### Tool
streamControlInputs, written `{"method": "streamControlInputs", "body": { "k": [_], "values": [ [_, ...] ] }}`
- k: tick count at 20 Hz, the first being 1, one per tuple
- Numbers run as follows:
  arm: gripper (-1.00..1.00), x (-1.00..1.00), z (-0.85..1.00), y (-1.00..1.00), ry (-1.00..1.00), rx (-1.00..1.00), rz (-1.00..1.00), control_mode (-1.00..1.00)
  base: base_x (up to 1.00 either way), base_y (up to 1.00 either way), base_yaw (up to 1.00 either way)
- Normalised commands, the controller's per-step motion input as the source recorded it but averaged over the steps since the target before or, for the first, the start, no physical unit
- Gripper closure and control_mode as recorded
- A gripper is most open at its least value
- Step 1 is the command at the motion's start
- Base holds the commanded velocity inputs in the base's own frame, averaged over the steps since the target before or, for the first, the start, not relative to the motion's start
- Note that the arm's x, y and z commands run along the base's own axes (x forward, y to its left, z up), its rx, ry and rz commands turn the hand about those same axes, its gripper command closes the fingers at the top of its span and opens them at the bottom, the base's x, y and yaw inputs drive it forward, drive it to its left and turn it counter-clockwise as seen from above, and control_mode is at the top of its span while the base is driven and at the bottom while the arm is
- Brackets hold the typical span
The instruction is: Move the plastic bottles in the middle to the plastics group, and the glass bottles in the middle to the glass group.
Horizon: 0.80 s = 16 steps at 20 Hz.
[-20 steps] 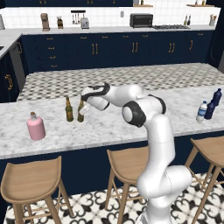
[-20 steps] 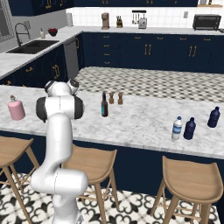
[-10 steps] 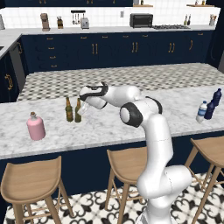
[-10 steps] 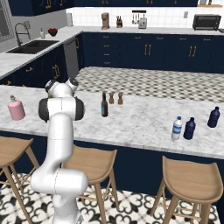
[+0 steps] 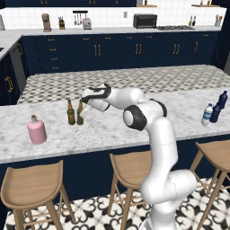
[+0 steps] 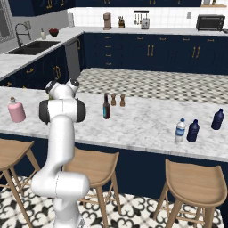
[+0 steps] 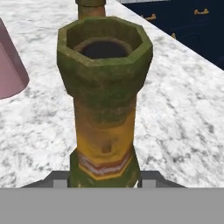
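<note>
My gripper [image 5: 84, 108] is shut on the neck of a brown glass beer bottle [image 5: 80, 113], which stands upright at the counter's left part. Just to its left stands the near-identical brown bottle of the glass group [image 5: 70, 112], a small gap between them. In the hand view the held bottle [image 7: 105, 100] rises between my finger tips, its green-brown mouth facing the camera, and the top of the other brown bottle [image 7: 91, 4] shows behind it. At the far right the small plastic water bottle [image 5: 207, 114] stands beside the dark navy bottle [image 5: 215, 112] of the plastics group.
A pink bottle [image 5: 37, 130] stands left of the brown pair near the front edge. A second dark navy bottle [image 5: 222, 99] is behind the navy one. A dark bottle [image 6: 106, 107] and two small brown shakers [image 6: 118, 100] stand mid-counter. Wooden stools line the front.
My gripper has carried the brown bottle a little to the left, closer to the other brown bottle. Everything else stays put.
</note>
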Motion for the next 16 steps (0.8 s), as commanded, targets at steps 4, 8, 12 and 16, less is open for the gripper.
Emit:
{"method": "streamControlInputs", "body": {
  "k": [4, 8, 12, 16],
  "values": [
    [-1.0, 0.0, 0.01, 0.0, 0.0, 0.0, 0.0, -1.0, 0.0, 0.0, 0.0],
    [-1.0, -0.01, 0.08, 0.0, -0.01, 0.0, 0.0, -1.0, 0.0, 0.0, 0.0],
    [-1.0, -0.02, 0.15, -0.01, 0.0, 0.0, 0.0, -1.0, 0.0, 0.0, 0.0],
    [-1.0, -0.14, 0.22, -0.11, 0.0, 0.0, 0.0, -1.0, 0.0, 0.0, 0.0]
  ]
}}
